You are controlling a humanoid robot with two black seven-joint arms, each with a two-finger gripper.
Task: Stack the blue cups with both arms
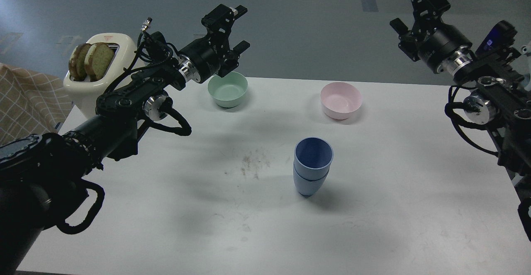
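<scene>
The two blue cups (312,165) stand nested one inside the other, upright, near the middle of the white table (415,183). My left gripper (232,28) is open and empty, held high above the table's back edge, above the mint-green bowl. My right gripper (408,9) is open and empty, raised beyond the table's back right corner. Both grippers are well apart from the cups.
A mint-green bowl (227,89) and a pink bowl (341,100) stand near the back edge. A cream toaster (97,74) with two bread slices stands at the back left, partly behind my left arm. A smudge (253,163) marks the table left of the cups.
</scene>
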